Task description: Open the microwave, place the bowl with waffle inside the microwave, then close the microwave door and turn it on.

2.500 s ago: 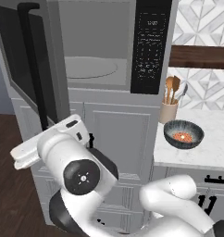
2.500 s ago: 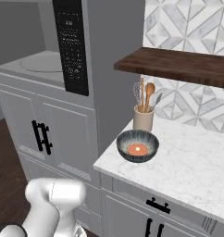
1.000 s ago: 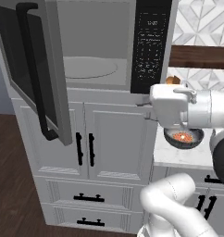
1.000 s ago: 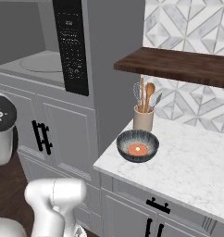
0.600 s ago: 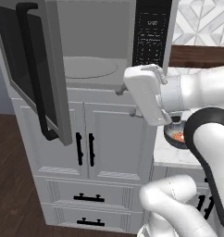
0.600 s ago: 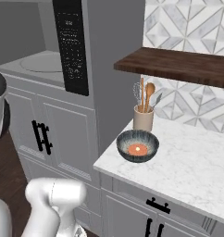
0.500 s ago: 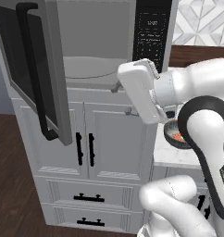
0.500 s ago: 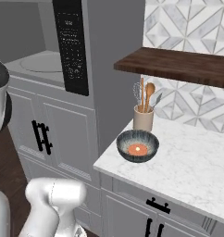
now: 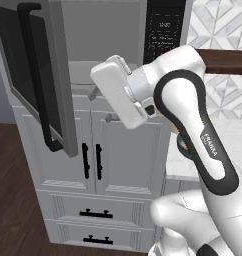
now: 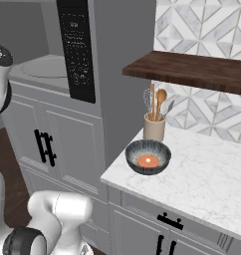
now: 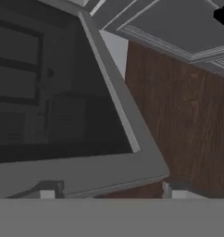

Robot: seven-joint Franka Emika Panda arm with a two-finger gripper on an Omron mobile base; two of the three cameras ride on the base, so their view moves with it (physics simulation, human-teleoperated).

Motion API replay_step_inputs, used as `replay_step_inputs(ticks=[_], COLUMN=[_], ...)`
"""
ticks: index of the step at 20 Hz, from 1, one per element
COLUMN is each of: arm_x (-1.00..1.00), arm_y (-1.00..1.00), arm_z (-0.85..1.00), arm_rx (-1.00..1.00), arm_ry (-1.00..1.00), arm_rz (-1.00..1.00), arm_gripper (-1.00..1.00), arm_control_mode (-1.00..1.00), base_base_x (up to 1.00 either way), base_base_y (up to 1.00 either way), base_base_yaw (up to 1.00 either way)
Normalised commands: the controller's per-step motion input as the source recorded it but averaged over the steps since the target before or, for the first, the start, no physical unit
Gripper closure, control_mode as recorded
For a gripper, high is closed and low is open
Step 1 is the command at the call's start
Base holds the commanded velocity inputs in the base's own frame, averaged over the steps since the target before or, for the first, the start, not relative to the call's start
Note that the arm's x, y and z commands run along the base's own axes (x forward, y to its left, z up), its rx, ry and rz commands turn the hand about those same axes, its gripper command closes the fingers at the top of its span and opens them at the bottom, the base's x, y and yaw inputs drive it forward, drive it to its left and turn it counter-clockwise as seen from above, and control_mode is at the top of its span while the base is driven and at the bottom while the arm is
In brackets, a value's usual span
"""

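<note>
White "FRANKA" lettering marks the arm, its fingers spread wide, empty, beside the microwave door.

From behind the arm's left we face the open microwave and its swung-out microwave door close up. From the right we look down over the same microwave and the counter. Our hand view sits close against the door's glass.

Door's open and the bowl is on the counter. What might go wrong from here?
The hand hangs empty in front of the microwave, beside the open microwave door; swinging toward the bowl may clip the door or the keypad edge. The utensil cup stands close behind the bowl, so a deep reach risks toppling it.
</note>
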Motion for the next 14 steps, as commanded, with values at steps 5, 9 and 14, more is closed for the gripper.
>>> replay_step_inputs(ticks=[5, 9, 14], arm_x=[0.43, 0.50, 0.13], arm_y=[0.41, 0.00, 0.28], arm_z=[-0.19, -0.13, -0.20], arm_rx=[0.05, 0.21, 0.22], arm_ry=[0.16, 0.13, 0.02], arm_rz=[0.13, 0.17, 0.15], arm_gripper=[1.00, 1.00, 1.00], arm_control_mode=[-1.00, -1.00, -1.00], base_base_x=[0.00, 0.00, 0.00], base_base_y=[0.00, 0.00, 0.00], base_base_yaw=[0.00, 0.00, 0.00])
